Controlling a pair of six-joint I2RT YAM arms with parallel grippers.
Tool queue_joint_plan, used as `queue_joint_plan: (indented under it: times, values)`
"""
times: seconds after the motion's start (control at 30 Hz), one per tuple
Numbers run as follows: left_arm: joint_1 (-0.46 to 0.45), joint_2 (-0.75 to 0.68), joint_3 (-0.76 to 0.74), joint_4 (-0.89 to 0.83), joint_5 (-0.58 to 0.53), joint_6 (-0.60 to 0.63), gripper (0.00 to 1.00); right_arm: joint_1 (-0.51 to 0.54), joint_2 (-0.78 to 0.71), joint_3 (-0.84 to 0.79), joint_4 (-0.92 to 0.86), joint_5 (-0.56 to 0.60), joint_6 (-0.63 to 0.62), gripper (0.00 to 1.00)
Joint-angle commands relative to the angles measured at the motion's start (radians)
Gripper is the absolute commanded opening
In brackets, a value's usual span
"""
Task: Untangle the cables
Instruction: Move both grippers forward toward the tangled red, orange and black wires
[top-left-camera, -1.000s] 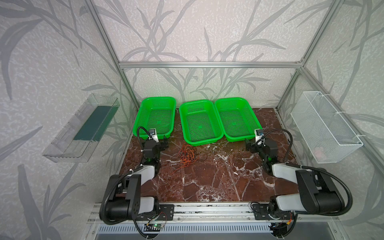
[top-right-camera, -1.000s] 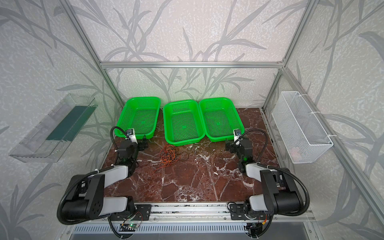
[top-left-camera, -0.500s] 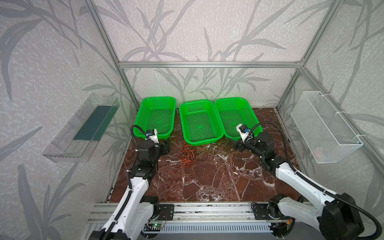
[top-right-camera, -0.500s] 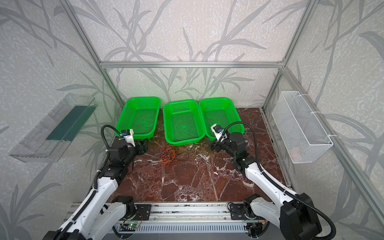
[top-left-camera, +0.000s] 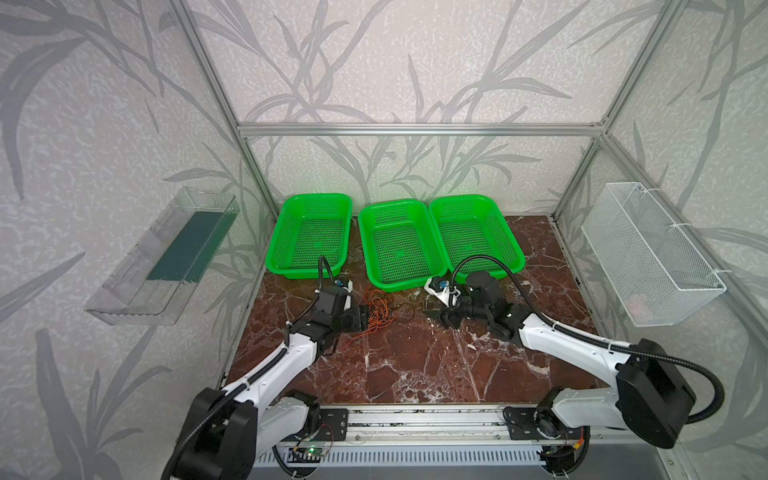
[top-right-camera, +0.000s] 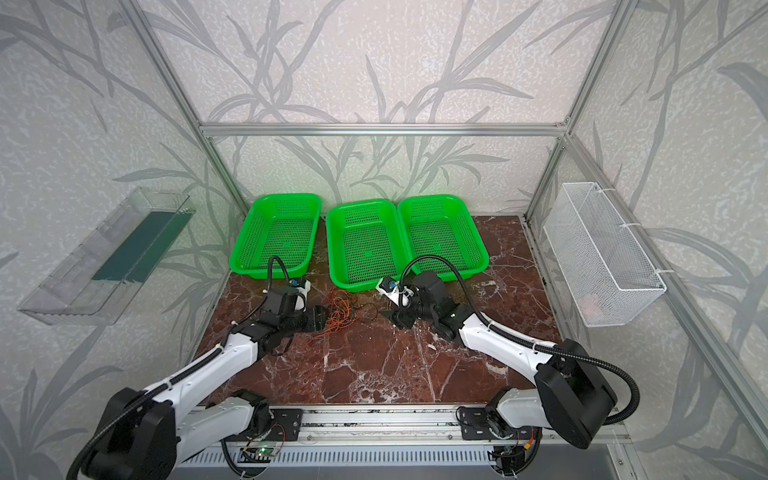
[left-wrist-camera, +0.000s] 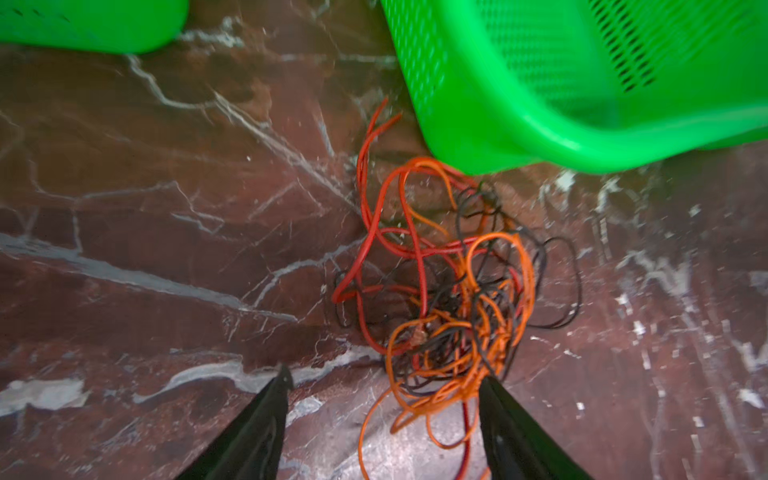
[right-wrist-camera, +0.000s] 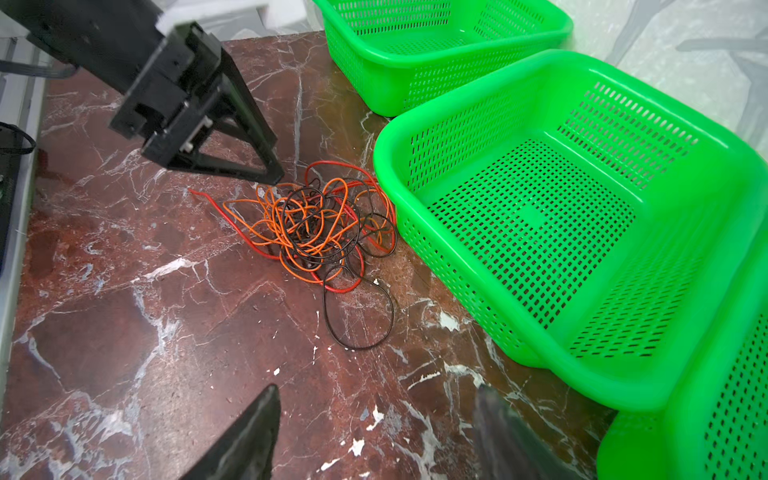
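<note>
and here we are inside a small booth: pale grey wallpaper (top-left-camera: 415, 62) with big darker leaf sprays covers the back and both side walls, soft even light on all of it. an aluminium frame (top-left-camera: 415, 129) lines the corners, with one bar across the back. down below, the desk (top-left-camera: 415, 365) is glossy red-brown marble with white veins. three green mesh baskets (top-left-camera: 392, 204) sit in a row at its far edge, the middle and right ones rim to rim, the left one slightly apart. on the left wall hangs a clear plastic tray (top-left-camera: 137, 291) with a dark green strip (top-left-camera: 187, 245) inside; on the right wall, a white wire basket (top-left-camera: 648, 257). a slotted metal rail (top-left-camera: 415, 419) closes the near edge.
</note>
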Motion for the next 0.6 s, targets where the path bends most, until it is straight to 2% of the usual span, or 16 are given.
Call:
queue_joint_plan:
  times: [0.0,0.3,0.57]
  values:
    - [-0.018,0.116,0.113,-0.015,0.05,0.076,0.76,0.006,-0.019,-0.005,-0.02,0.012,-0.02,0.72]
    - [-0.038,0.399,0.335,-0.132,0.212,0.217,0.77,0.005,-0.058,-0.03,-0.057,0.1,-0.066,0.7]
    - [-0.09,0.5,0.442,-0.242,0.338,0.352,0.7,0.004,-0.092,-0.042,-0.096,0.171,-0.108,0.69]
